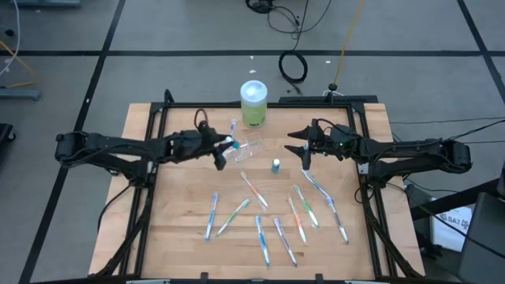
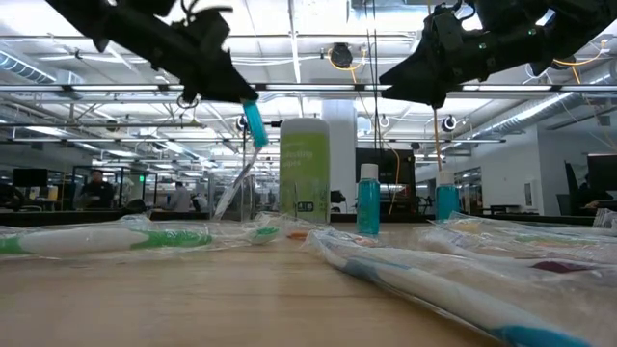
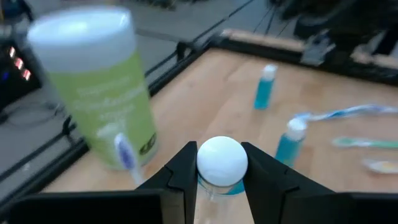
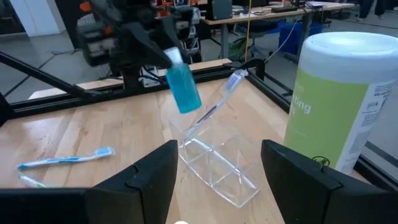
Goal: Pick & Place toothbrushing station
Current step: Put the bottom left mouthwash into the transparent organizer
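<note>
Worktop [image 1: 181, 229]: pale wood planks, matt, visible grain, edged by a black metal frame [image 1: 150, 126]. Clear cup [image 4: 214, 165]: transparent, glossy hard plastic with internal dividers. Green container [image 4: 339, 106]: smooth plastic body with a printed label, pale matt lid. Held tube [image 4: 182, 84]: translucent teal, glossy, with a smooth white cap. Toothbrushes [image 1: 256, 237] near the cup: slim coloured plastic, each in a shiny clear wrapper. Left gripper [image 3: 221, 180] and right gripper [image 4: 217, 177]: dark, matt plastic fingers.
</note>
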Robot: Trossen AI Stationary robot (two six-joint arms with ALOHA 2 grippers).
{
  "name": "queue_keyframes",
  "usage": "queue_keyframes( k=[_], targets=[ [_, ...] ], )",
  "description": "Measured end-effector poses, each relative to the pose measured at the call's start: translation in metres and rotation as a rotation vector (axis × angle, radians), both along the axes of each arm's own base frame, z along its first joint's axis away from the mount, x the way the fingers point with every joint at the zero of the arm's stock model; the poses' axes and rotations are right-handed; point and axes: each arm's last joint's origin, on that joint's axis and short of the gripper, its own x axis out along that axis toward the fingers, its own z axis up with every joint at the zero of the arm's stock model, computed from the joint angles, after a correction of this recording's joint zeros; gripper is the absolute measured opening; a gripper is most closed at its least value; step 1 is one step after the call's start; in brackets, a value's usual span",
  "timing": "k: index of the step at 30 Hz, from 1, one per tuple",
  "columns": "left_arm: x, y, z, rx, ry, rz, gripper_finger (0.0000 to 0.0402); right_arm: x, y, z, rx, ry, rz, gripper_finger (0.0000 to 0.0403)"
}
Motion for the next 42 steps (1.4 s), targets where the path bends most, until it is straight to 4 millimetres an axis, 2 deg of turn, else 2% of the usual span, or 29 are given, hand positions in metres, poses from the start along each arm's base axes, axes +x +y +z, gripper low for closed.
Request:
queue_keyframes(
  k=[7,10,18,30,35,42],
  targets=[
    [0.016,0.009,-0.029,-0.047,0.088,0.031,0.0100,0.000,0.000,0.000,0.018,-0.005,-0.004,0.0224],
    [0.020,0.010,-0.033,-0.027,0.093,0.039,0.0100,0.000,0.000,0.000,0.018,-0.005,-0.003,0.0224],
    [0.016,0.029,-0.047,-0.077,0.188,0.068,0.0100,0.000,0.000,0.000,0.018,-0.005,-0.003,0.0224],
    [0.021,0.043,-0.071,-0.153,0.247,0.052,0.0100,0.000,0.000,0.000,0.018,-0.005,-0.003,0.0224],
    [0.023,0.044,-0.074,-0.158,0.253,0.048,0.0102,0.000,0.000,0.000,0.017,-0.005,-0.003,0.0224],
    [0.023,0.044,-0.074,-0.153,0.257,0.042,0.0134,0.000,0.000,0.000,0.017,-0.005,-0.003,0.0224]
  ],
)
